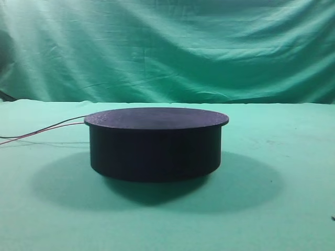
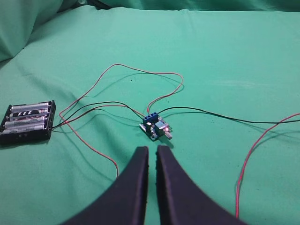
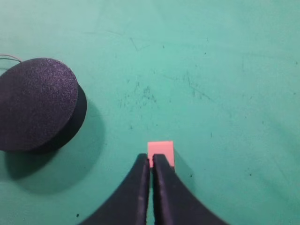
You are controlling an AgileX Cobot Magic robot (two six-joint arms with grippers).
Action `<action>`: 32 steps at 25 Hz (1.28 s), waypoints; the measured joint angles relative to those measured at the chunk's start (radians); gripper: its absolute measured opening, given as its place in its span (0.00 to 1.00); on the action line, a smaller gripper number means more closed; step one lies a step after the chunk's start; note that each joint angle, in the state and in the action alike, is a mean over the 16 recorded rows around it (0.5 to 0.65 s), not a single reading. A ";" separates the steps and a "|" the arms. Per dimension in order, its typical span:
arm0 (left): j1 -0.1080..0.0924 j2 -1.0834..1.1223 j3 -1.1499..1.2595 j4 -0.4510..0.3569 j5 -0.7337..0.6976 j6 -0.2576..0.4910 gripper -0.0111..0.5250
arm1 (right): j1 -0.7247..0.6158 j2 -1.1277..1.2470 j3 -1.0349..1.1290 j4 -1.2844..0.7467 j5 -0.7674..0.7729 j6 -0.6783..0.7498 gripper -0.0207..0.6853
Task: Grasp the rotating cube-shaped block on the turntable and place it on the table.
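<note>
- In the exterior high view the turntable (image 1: 156, 144) sits mid-frame on the bench (image 1: 282, 209), a low black cylinder with a flat round top that overhangs its wall slightly; its top is bare.
- Thin red and black wires (image 1: 42, 130) run from the turntable's 9 o'clock side off the left edge of that view.
- A wrinkled green backdrop cloth (image 1: 167, 47) hangs behind the bench. Neither arm shows in this view.
- In the left wrist view the left claw (image 2: 152, 152) enters from 6 o'clock, its two dark fingers nearly together with only a thin slit between them and nothing held.
- At 9 o'clock from that claw lies a black battery holder (image 2: 28, 122) with cells in it, flat on the green cloth.
- Just beyond the fingertips, at 12 o'clock, lies a small circuit board (image 2: 155, 126) with a blue terminal block; red and black leads loop from it across the cloth.
- In the right wrist view the turntable (image 3: 37, 103) lies at 9 to 10 o'clock, well apart from the claw.
- The right claw (image 3: 151, 159) enters from 6 o'clock, fingers nearly together.
- The cube-shaped block (image 3: 161, 151), salmon-pink, sits right at the fingertips at 12 to 1 o'clock, off the turntable. I cannot tell whether the claw pinches it or only touches it, nor whether it rests on the bench.
</note>
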 joint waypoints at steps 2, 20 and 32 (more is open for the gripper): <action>0.000 0.000 0.000 0.000 0.000 0.000 0.02 | -0.010 -0.017 0.011 -0.019 -0.020 -0.002 0.03; 0.000 0.000 0.000 0.000 0.000 0.000 0.02 | -0.311 -0.546 0.434 -0.082 -0.283 -0.016 0.03; 0.000 0.000 0.000 0.000 0.000 0.000 0.02 | -0.344 -0.690 0.557 -0.059 -0.332 -0.016 0.03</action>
